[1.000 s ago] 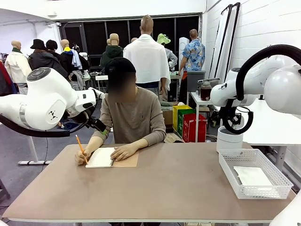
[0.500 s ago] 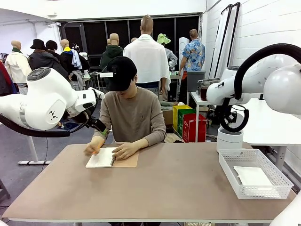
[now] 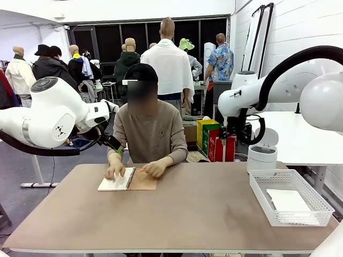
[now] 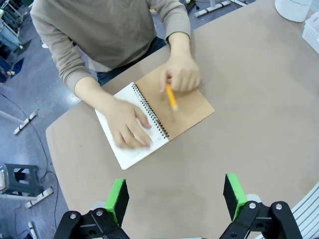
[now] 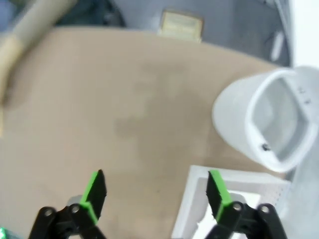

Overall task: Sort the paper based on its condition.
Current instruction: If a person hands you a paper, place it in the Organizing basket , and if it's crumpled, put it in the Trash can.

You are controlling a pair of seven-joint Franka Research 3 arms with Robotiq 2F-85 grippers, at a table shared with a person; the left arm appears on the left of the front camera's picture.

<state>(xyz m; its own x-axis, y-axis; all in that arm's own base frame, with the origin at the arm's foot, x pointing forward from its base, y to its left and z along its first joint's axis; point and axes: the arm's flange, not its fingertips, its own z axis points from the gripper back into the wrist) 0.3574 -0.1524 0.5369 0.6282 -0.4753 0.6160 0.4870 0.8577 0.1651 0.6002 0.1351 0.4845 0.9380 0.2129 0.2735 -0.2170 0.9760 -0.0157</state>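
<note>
Paper (image 3: 288, 201) is lying flat in the white mesh basket (image 3: 316, 214) at the table's right end; beyond that sheet, the only pages in sight are sitting bound in the spiral notebook (image 4: 149, 122) under the person's hand (image 4: 127, 129), across the table from the basket. The other hand (image 4: 183, 74) is holding a yellow pencil (image 4: 171, 97) over the brown cover. The left gripper (image 4: 175, 199) is hovering high above the notebook, jaws spread and empty; the right gripper (image 5: 155, 195) is hanging near the basket's corner, spread wide, pinching nothing. Reaching in now is risking contact with the person's hands, since no loose sheet is lying free to grasp. A thin flat sheet is also likely to slip or crumple under the pads. The white bin (image 5: 264, 124) is standing just behind the basket, crowding the right arm's approach.
</note>
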